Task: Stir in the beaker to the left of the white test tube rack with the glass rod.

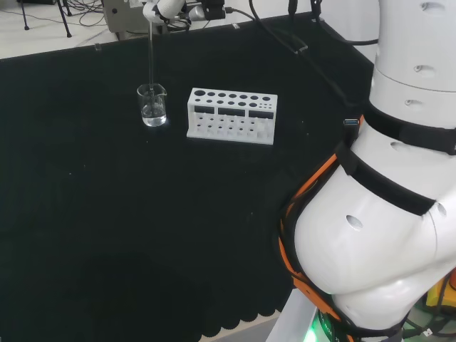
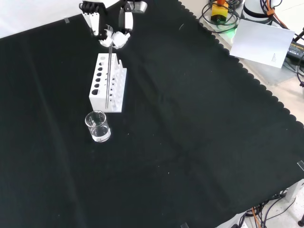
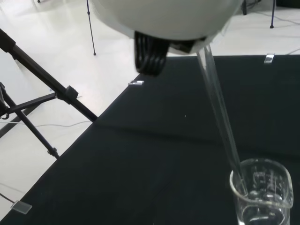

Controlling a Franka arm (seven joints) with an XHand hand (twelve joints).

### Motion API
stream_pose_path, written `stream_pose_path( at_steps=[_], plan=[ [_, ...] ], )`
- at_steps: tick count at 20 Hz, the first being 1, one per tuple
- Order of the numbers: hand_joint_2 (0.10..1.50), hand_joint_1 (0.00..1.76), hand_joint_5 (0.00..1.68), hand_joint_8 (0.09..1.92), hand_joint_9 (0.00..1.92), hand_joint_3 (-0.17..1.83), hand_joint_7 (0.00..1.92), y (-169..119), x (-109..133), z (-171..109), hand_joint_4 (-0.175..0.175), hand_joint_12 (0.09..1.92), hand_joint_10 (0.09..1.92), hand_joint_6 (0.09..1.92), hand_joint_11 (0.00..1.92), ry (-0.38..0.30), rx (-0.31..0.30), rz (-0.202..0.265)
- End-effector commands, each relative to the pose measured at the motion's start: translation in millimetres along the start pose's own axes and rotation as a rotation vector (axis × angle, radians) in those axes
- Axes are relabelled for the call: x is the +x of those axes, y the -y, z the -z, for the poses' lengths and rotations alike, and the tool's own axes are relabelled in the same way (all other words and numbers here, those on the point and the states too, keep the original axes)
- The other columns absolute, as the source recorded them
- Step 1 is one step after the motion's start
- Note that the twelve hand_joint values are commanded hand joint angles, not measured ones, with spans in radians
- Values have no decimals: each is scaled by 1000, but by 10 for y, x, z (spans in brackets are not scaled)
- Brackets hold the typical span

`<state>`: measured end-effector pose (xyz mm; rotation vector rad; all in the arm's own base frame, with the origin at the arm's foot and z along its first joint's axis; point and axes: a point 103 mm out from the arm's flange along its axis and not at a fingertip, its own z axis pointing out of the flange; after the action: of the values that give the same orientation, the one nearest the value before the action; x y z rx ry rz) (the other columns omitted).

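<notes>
Hand [image 2: 110, 33] pinches top of glass rod [image 1: 152, 53], fingers curled round it; rod's lower end is still outside beaker [image 1: 152, 105], left of white test tube rack [image 1: 231, 115] in head view. Judgement: stir in small circles, rod kept near upright and off the glass wall, so the light beaker neither tips nor slides on the surface [image 2: 199, 142].

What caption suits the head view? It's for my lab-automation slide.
The hand lowers a glass rod into the beaker beside the white test tube rack.

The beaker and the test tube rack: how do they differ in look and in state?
The beaker is clear glass and round; the rack is white, opaque and boxy. The glass rod, held by the hand, is not yet in the beaker; the rack's holes look empty. Both stand upright on the black cloth.
</notes>
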<state>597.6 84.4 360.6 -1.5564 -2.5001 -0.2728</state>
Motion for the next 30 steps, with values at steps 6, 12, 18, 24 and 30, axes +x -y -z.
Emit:
stream_pose_path(
  at_steps=[6, 12, 18, 24, 30],
  plan=[
    [561, 1207, 1202, 1052, 1815, 914, 1512, -190, -174, -58, -175, 637, 665, 916, 1785, -28, -1, 10],
    [560, 1207, 1203, 1052, 1816, 915, 1512, -348, -261, -107, -175, 639, 665, 915, 1785, -40, 1, 5],
    [559, 1207, 1203, 1052, 1817, 916, 1513, -431, -361, -145, -175, 640, 665, 914, 1785, -44, -11, 9],
    [559, 1207, 1204, 1052, 1819, 916, 1513, -572, -493, -248, -175, 642, 665, 914, 1785, -62, 38, -7],
    [558, 1207, 1204, 1053, 1820, 917, 1513, -641, -673, -566, -175, 644, 665, 913, 1786, -47, 44, -11]
  ],
)
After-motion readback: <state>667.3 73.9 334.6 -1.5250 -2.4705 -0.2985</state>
